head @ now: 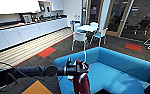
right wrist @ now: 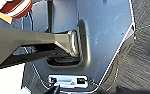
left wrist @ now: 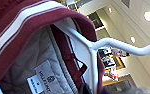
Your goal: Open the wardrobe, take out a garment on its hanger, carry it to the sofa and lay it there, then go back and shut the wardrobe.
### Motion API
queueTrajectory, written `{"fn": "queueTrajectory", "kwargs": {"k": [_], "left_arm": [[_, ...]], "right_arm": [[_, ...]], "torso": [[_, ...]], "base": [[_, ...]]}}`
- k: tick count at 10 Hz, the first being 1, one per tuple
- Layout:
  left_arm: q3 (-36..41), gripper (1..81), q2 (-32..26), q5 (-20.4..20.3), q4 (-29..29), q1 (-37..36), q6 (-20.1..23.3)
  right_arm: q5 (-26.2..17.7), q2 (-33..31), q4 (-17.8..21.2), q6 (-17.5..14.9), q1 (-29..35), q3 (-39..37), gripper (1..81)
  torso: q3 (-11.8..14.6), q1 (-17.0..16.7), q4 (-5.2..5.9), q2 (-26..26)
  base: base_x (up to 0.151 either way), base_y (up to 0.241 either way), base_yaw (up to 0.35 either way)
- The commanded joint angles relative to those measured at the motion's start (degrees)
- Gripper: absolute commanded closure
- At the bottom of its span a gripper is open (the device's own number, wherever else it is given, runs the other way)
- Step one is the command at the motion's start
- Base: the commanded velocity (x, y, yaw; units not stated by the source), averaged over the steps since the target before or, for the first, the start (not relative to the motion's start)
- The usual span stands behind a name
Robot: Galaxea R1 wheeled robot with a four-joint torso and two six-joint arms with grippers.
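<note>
My left arm reaches in from the left, and my left gripper point(head: 77, 69) is shut on the neck of the thin white hanger point(head: 84, 56). The maroon garment point(head: 81, 83) hangs from it, just in front of the near left arm of the bright blue sofa point(head: 111, 72). The left wrist view looks up close at the garment's maroon collar with its white stripe point(left wrist: 21, 20), its grey lining with a label, and the hanger's white bar point(left wrist: 116, 45). A maroon and white striped cuff point(right wrist: 17, 7) shows beside my own body in the right wrist view.
A white table with chairs point(head: 87, 28) stands beyond the sofa. A long white kitchen counter point(head: 23, 31) runs along the left wall. Glass doors point(head: 116, 17) are at the back. Orange patches point(head: 46, 52) mark the dark carpet.
</note>
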Motion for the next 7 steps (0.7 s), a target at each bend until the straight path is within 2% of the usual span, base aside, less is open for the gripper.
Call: {"fn": "queueTrajectory", "kwargs": {"k": [1, 7], "left_arm": [[2.42, 81.1, -0.13, -2.98, 0.81, -10.22, 0.6], [2.24, 81.1, -0.57, -2.98, 0.72, -9.78, 0.52]], "right_arm": [[-3.67, -0.75, -0.66, -0.2, 0.39, 0.38, 1.0], [-3.68, -0.67, -0.66, -0.29, 0.3, 0.56, 1.0]], "torso": [[0.0, 0.0, 0.0, 0.0], [0.05, 0.02, 0.0, 0.0]], "base": [[0.0, 0.0, -0.306], [0.0, 0.0, -0.307]]}}
